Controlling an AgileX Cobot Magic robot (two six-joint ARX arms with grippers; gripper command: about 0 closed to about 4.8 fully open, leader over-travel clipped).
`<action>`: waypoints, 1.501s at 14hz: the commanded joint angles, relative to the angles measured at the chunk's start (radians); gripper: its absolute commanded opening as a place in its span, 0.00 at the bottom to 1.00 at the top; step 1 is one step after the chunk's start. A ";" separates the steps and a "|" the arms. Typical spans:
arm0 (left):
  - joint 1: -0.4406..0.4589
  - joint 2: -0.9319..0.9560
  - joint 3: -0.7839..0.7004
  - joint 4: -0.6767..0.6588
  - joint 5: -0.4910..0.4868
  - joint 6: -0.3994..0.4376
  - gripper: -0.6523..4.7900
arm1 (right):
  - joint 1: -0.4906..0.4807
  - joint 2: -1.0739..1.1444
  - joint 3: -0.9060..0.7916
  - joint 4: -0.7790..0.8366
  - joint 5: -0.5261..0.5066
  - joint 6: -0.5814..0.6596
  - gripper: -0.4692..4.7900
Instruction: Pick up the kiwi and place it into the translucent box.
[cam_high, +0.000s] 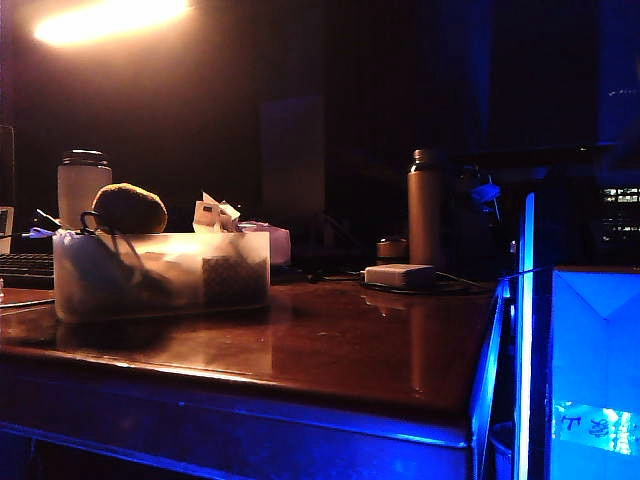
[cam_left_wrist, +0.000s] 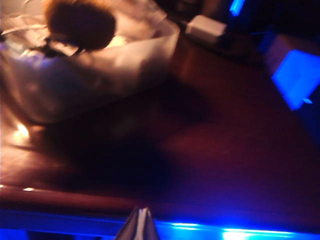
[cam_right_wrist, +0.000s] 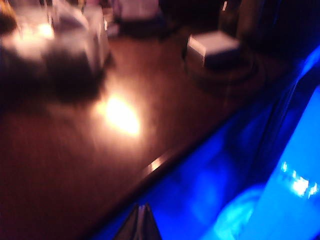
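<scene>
Brown fuzzy kiwi (cam_high: 129, 208) rests atop the frosted translucent box (cam_high: 235, 265); left gripper (cam_left_wrist: 140, 224) and right gripper (cam_right_wrist: 141, 222) are clenched, holding nothing, over the table edge

We count one kiwi (cam_high: 129, 208), sitting atop the clutter in the one translucent box (cam_high: 160, 272), and there is only one worktop (cam_high: 330, 345). Behind the box we see two tall containers: one white bottle (cam_high: 83, 186) with a dark lid and one metal flask (cam_high: 426, 208). We count one small flat white block (cam_high: 399, 275) and one short dark cup (cam_high: 391, 249) beside the flask. Of grippers we count two, one per wrist view: the left gripper (cam_left_wrist: 140, 223) and the right gripper (cam_right_wrist: 140, 223), each with its pair of fingers pressed together
</scene>
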 joint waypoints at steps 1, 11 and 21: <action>0.001 0.000 -0.053 0.071 -0.044 0.070 0.11 | 0.000 0.000 -0.046 0.014 0.002 0.005 0.08; 0.001 -0.001 -0.127 0.056 -0.131 0.116 0.11 | 0.000 0.000 -0.137 -0.067 0.027 0.056 0.09; 0.001 -0.001 -0.127 0.056 -0.130 0.115 0.11 | 0.000 0.000 -0.141 -0.074 0.020 0.063 0.09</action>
